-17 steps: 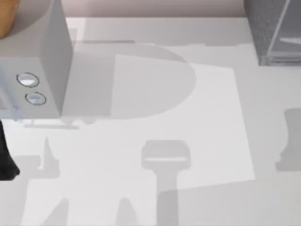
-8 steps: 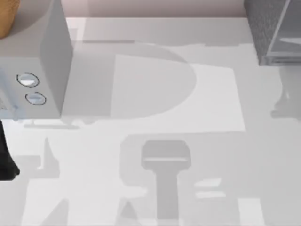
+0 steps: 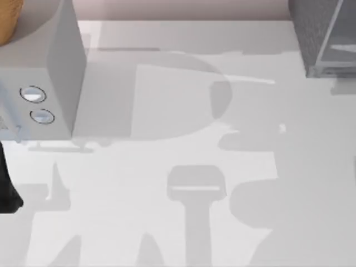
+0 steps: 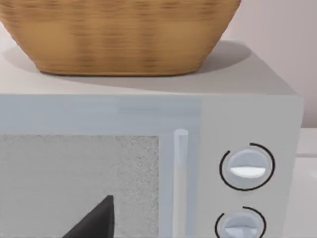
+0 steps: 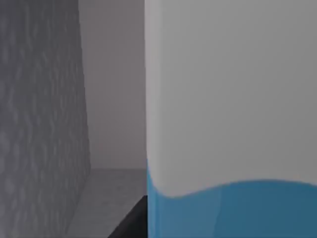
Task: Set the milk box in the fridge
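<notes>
milk box [image 5: 233,114]: one, seen very close in the right wrist view, white-grey above and bright blue below, with a dark-grey speckled wall [image 5: 39,119] just beside it. one fridge [image 3: 325,36] stands at the table's far right corner in the top view. one light-grey box [image 3: 41,72] with two round dials [image 3: 33,94] sits at the left, one woven basket [image 4: 119,34] on top of it. the table [image 3: 178,167] is pale, crossed by grey shadows; a pinkish wall [image 3: 183,8] runs behind. no writing can be read. whether either gripper's jaws are spread or closed, i cannot tell.
</notes>
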Robot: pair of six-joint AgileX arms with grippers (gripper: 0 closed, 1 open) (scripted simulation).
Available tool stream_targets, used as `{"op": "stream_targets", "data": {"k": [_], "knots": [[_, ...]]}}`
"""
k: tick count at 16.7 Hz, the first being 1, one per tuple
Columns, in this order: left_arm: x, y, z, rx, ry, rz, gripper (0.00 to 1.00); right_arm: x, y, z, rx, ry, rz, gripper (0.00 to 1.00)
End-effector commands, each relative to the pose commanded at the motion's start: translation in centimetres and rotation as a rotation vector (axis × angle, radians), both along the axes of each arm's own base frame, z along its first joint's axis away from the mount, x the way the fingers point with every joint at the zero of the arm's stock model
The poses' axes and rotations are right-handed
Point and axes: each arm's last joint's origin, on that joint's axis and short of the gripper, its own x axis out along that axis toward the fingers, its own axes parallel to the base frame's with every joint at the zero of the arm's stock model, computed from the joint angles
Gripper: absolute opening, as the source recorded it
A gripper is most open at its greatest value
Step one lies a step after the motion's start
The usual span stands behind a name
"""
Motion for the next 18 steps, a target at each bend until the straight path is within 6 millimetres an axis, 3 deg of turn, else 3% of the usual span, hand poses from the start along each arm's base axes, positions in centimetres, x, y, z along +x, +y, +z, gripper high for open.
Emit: {"op": "stream_targets", "data": {"k": [4,8,15,18], "knots": [[0.0,0.0,0.0,0.0,0.0,0.0,1.0,3.8,-2.1,-5.1,0.006,0.008,0.0,0.0],[0.0,0.0,0.0,0.0,0.0,0.0,1.0,5.2,-3.2,-8.3,0.01,0.013,0.0,0.0],[0.0,0.0,0.0,0.0,0.0,0.0,1.0,5.4,-3.0,-8.4,0.011,0.011,0.006,0.0],[0.0,0.0,0.0,0.0,0.0,0.0,1.0,6.9,-3.1,-8.5,0.01,0.017,0.01,0.0]]}}
